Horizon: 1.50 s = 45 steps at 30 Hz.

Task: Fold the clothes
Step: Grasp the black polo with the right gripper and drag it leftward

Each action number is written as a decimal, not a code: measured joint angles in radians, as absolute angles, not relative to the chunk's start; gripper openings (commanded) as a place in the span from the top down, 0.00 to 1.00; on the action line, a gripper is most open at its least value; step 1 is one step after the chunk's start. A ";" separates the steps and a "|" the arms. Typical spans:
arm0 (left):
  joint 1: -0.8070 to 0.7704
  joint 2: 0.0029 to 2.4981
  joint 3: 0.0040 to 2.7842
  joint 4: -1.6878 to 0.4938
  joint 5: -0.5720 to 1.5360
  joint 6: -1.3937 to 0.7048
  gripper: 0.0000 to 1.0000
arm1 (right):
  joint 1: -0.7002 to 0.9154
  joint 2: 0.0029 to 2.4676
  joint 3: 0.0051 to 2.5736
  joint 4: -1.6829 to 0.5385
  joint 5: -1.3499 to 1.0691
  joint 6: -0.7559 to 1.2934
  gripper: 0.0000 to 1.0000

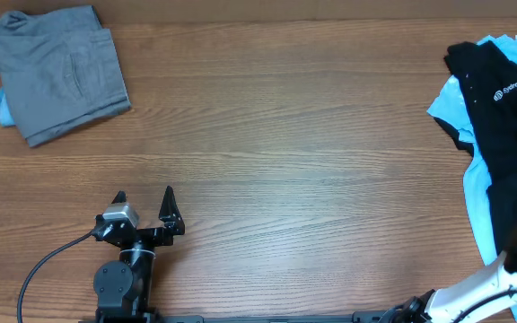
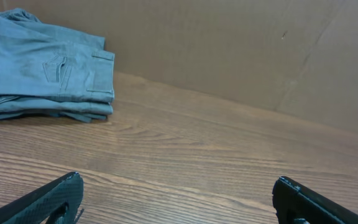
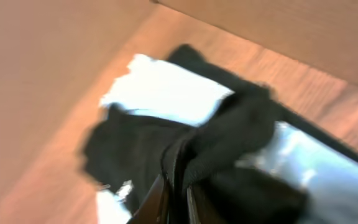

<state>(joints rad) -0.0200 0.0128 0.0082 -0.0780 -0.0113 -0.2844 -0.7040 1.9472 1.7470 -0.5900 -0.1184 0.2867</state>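
- The wooden table [image 1: 285, 135] fills the overhead view. A brown cardboard wall [image 2: 229, 50] stands along its far edge in the left wrist view.
- The black shirt [image 1: 510, 135] lies crumpled at the table's 3 o'clock edge, running down toward 5 o'clock.
- The light blue T-shirt [image 1: 478, 193] lies under the black shirt. Its cloth shows along the black shirt's 9 o'clock side and at its 12 o'clock end.
- The grey garment [image 1: 56, 72] sits folded at the table's 10 o'clock corner, well apart from the other clothes. A sliver of light blue cloth peeks out at its 8 o'clock edge.
- The right arm [image 1: 510, 278] comes in at 5 o'clock, right by the black shirt.
- The left gripper [image 1: 144, 192] is at 7 o'clock over bare wood. Its fingers are spread wide with nothing between them, pointing toward 12 o'clock.
- The right gripper [image 3: 173, 199] shows only in the blurred right wrist view. Its fingers are closed tight, with a bunch of the black shirt's cloth pinched between them.
- A small white logo [image 1: 512, 89] marks the black shirt's chest.
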 measured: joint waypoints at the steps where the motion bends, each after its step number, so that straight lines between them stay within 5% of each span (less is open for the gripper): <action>1: -0.020 0.013 0.008 -0.078 -0.011 -0.284 0.00 | -0.702 1.927 1.747 -0.596 -0.149 0.302 0.96; 8: -0.020 0.013 0.008 -0.078 -0.011 -0.284 0.00 | -0.585 1.773 1.747 -0.631 -0.366 0.416 0.96; 23: -0.020 0.013 0.008 -0.078 -0.011 -0.284 0.00 | 0.203 1.722 1.747 -0.664 -0.461 0.543 0.95; 24: -0.020 0.013 0.008 -0.078 -0.011 -0.284 0.00 | 0.259 1.722 1.747 -0.683 -0.461 0.547 0.84; 26: -0.020 0.013 0.008 -0.078 -0.011 -0.284 0.00 | 0.331 1.722 1.747 -0.707 -0.459 0.549 0.24; 27: -0.020 0.013 0.008 -0.078 -0.011 -0.284 0.00 | 0.372 1.722 1.747 -0.718 -0.454 0.550 0.04; 34: -0.020 0.013 0.008 -0.078 -0.011 -0.284 0.00 | 0.520 1.721 1.747 -0.719 -0.327 0.546 0.00; 45: -0.020 0.013 0.008 -0.078 -0.011 -0.284 0.00 | 0.284 1.696 1.748 -0.967 -0.220 0.456 0.00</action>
